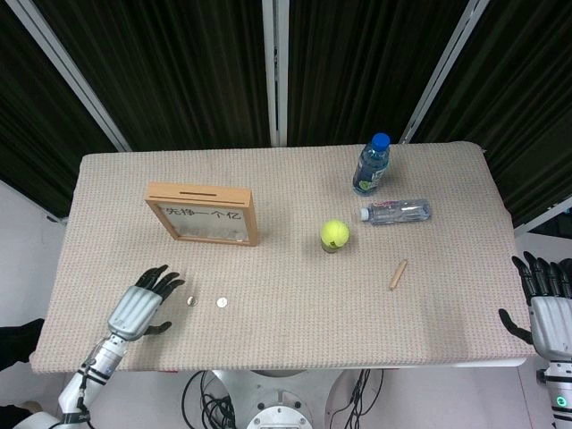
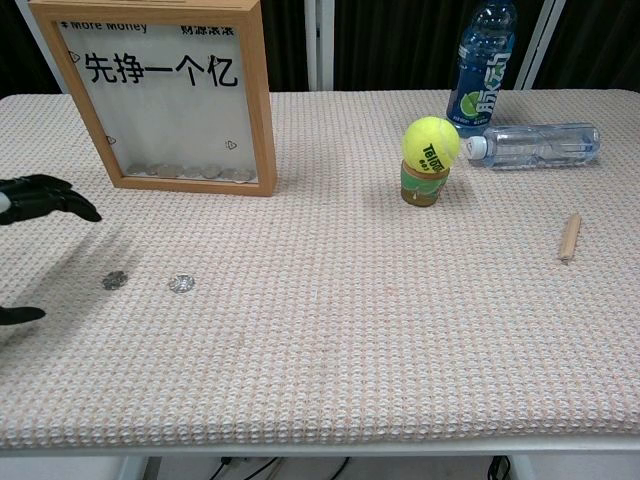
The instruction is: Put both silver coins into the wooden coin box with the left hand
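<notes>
Left hand: one, the left hand [image 1: 143, 305] hangs over the near left part of the table [image 1: 286, 344], fingers [image 2: 52, 199] spread apart and holding nothing; fingertips point toward the coins and stop just short of the nearer one.
Coins: two silver coins lie flat on the cloth, side by side and apart. The left coin [image 1: 191, 302] is just beside the fingertips; the right coin [image 1: 222, 303] lies a little further right. In the chest view they show at [image 2: 115, 279] and [image 2: 181, 284]. Neither is in the box.
Coin box: one wooden coin box [image 1: 206, 214] stands upright behind the coins, well apart from them, with a slot in its top edge and a clear front with printed characters. A row of coins lies along its bottom; too small to count.
Ball: one yellow tennis ball [image 1: 335, 234] sits on a small round stand [image 2: 422, 187] near the table's middle.
Bottles: two. One with a blue cap [image 1: 371, 164] stands upright near the far edge; one clear bottle [image 1: 397, 212] lies on its side just in front of it.
Stick: one short wooden stick [image 1: 398, 274] lies right of the ball.
Right hand: one, the right hand [image 1: 545, 307] is off the table's right edge, fingers apart, empty.
</notes>
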Controlling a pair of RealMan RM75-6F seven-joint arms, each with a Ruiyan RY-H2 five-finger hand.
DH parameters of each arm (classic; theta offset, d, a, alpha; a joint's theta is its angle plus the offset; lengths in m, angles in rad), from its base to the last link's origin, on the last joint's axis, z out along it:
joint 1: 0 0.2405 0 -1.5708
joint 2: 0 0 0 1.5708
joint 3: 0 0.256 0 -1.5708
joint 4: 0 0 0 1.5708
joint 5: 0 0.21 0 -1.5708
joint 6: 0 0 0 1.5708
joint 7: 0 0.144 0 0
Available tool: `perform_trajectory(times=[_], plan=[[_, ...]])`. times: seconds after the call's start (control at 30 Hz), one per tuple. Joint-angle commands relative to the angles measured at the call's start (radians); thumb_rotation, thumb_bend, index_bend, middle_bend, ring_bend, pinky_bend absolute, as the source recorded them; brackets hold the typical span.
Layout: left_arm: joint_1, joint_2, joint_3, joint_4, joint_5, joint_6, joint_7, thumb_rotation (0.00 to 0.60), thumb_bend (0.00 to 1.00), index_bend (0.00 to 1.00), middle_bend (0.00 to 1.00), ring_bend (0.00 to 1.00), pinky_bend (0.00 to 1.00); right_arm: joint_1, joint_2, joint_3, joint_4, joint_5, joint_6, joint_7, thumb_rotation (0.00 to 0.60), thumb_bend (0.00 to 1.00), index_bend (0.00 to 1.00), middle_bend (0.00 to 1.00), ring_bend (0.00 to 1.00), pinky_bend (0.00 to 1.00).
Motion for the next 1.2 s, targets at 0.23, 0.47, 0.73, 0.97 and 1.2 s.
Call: perform_trajectory(times=[0.23, 0.47, 0.73, 0.97, 1.2], plan=[[-0.062, -0.125, -0.018, 0.123, 0.003, -0.019, -0.073, 0.6, 0.16, 0.28, 0.14, 0.04, 0.14, -0.007, -0.004, 0.003, 0.022, -0.002, 0.015, 0.028, 0.6, 0.2, 0.0, 0.0, 0.0, 0.0], [-0.078, -0.167, -0.011, 0.187, -0.003, -0.024, -0.08, 0.6, 0.19, 0.29, 0.15, 0.04, 0.14, -0.013, -0.002, 0.007, 0.031, 0.007, 0.018, 0.044, 0.6, 0.2, 0.0, 0.0, 0.0, 0.0], [-0.068, -0.167, -0.002, 0.194, -0.026, -0.013, -0.073, 0.6, 0.2, 0.35, 0.15, 0.04, 0.13, -0.011, -0.004, 0.011, 0.041, 0.014, 0.01, 0.056, 0.6, 0.21, 0.0, 0.0, 0.0, 0.0], [-0.061, -0.162, 0.009, 0.189, -0.035, -0.003, -0.079, 0.6, 0.2, 0.37, 0.15, 0.04, 0.13, -0.01, -0.007, 0.01, 0.041, 0.011, 0.01, 0.056, 0.6, 0.21, 0.0, 0.0, 0.0, 0.0], [-0.059, -0.161, 0.014, 0.185, -0.04, 0.002, -0.089, 0.6, 0.2, 0.39, 0.15, 0.04, 0.13, -0.011, -0.008, 0.01, 0.045, 0.019, 0.002, 0.06, 0.6, 0.21, 0.0, 0.0, 0.0, 0.0]])
